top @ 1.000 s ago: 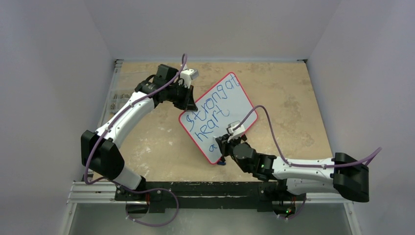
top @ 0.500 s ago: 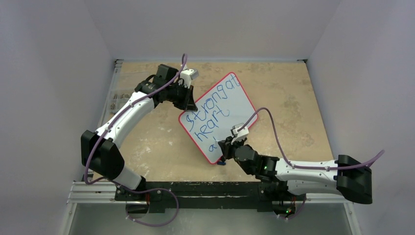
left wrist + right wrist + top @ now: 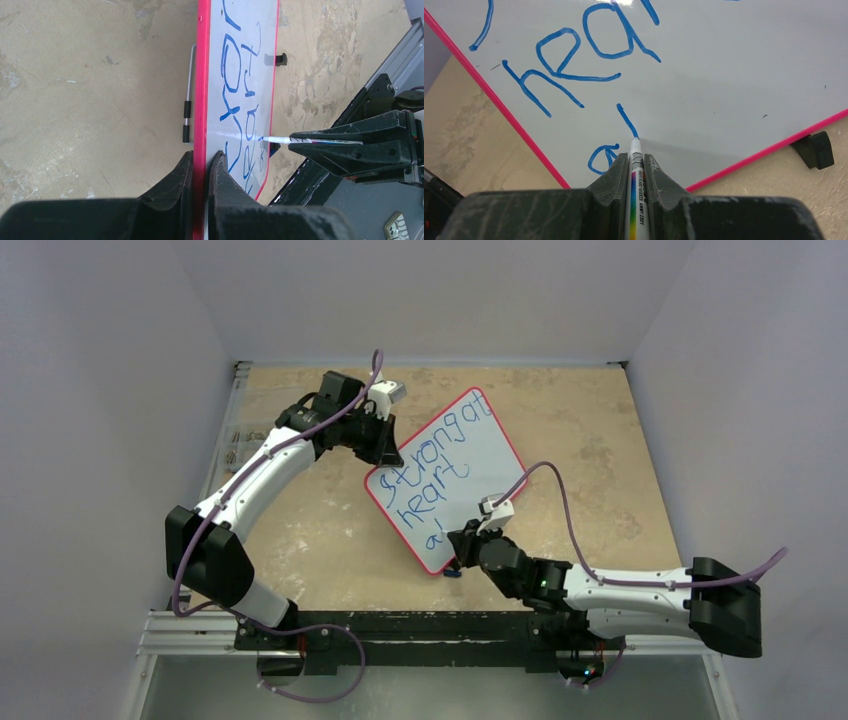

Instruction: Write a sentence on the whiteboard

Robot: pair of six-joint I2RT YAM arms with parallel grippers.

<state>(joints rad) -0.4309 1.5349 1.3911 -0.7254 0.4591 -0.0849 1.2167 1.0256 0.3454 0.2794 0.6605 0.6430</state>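
The whiteboard (image 3: 480,445) stands tilted on the table, with a red-pink frame. The sentence (image 3: 425,475) reads "strong at heart" in blue, with an "a" (image 3: 436,539) and a short stroke below it. My left gripper (image 3: 386,454) is shut on the board's left edge; in the left wrist view the jaws (image 3: 202,160) clamp the frame (image 3: 202,75). My right gripper (image 3: 463,545) is shut on a white marker (image 3: 636,167). The marker tip touches the board (image 3: 734,65) at the low end of a fresh slanted stroke (image 3: 626,120) beside the "a" (image 3: 603,157).
A black foot (image 3: 816,150) sticks out under the board's lower edge. A wire stand (image 3: 189,90) sits behind the board. A metal rail (image 3: 400,625) runs along the near table edge. Small items (image 3: 235,445) lie at the table's left edge. Walls close in on three sides.
My right gripper has moved toward the near edge with the marker, drawing a short blue stroke right of the "a". The left gripper and the board have not moved.
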